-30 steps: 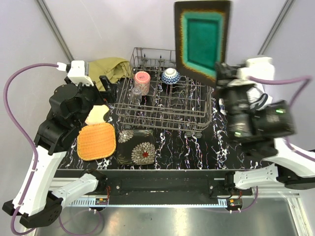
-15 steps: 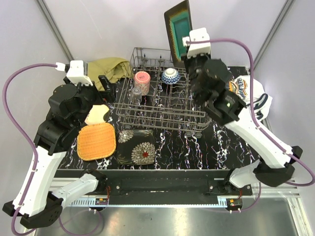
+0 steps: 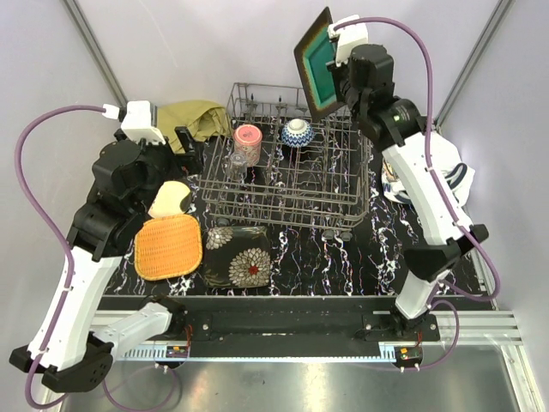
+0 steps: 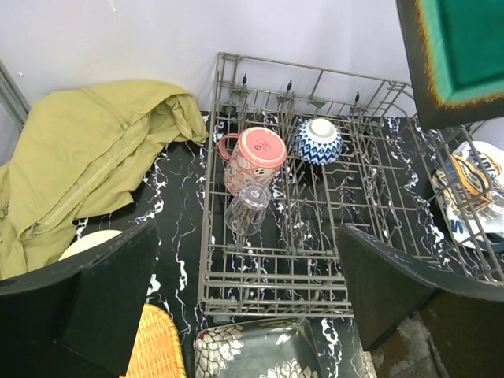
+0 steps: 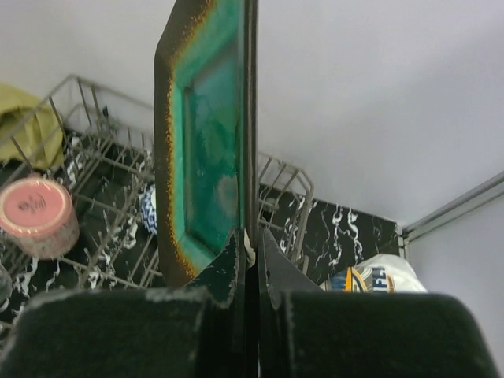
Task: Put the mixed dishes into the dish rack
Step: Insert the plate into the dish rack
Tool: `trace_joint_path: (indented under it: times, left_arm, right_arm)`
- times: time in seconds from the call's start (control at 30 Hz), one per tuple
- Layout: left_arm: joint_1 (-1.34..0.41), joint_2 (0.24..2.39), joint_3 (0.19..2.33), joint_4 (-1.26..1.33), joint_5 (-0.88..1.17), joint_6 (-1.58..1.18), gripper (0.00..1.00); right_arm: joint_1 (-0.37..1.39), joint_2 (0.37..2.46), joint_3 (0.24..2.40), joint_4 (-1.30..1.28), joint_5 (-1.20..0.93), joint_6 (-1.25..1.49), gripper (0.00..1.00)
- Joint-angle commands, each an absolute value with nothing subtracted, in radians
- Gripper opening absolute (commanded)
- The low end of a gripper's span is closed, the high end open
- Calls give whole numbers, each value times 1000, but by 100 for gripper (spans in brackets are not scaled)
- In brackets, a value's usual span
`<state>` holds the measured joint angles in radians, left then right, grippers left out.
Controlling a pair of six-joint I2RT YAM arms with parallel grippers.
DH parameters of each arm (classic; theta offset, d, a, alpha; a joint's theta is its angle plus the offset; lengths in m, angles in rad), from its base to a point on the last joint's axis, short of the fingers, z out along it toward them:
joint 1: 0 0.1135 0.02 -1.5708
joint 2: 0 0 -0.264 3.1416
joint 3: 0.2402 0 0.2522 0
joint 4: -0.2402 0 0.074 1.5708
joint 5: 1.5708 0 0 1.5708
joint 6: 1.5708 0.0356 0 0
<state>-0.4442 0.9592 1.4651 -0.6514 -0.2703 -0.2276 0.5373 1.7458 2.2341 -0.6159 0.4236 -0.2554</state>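
We see the right arm reaching high over the far right corner of the dish rack [image 3: 274,213], right end effector [image 5: 248,236] clamped on the edge of the teal square plate [image 3: 316,62], held upright, seemingly clear of the tines. Left arm folded beside the rack's left side, left end effector [image 4: 248,291] spread wide, empty.

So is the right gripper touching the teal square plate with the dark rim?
Touching. The right wrist view shows the right gripper shut on the lower edge of the teal square plate, pinching it from both faces with no gap.
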Motion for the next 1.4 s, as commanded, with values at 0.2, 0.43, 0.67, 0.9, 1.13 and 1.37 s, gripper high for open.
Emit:
trace_joint_path:
  times: [0.2, 0.43, 0.67, 0.9, 1.13, 1.37]
  left_arm:
    - [-319, 1011, 1511, -575, -161, -245, 99]
    - [-255, 1022, 1519, -574, -104, -276, 99]
    - [-245, 1038, 1528, -583, -98, -281, 99]
    - [-241, 1054, 1542, -606, -100, -279, 99]
    - [-238, 1084, 1566, -617, -100, -275, 99]
    - [-232, 1112, 1577, -621, -114, -270, 99]
  right_arm:
    - [319, 1733, 2412, -644, -141, -258, 0]
    - [239, 1692, 2319, -666, -451, -397, 0]
    - [135, 1666, 2273, -667, -661, -454, 0]
    - [-61, 1712, 2316, -672, -1024, -433, 0]
    - [-138, 1816, 2417, -673, -1255, -393, 0]
    - [-140, 1841, 2418, -675, -1338, -396, 0]
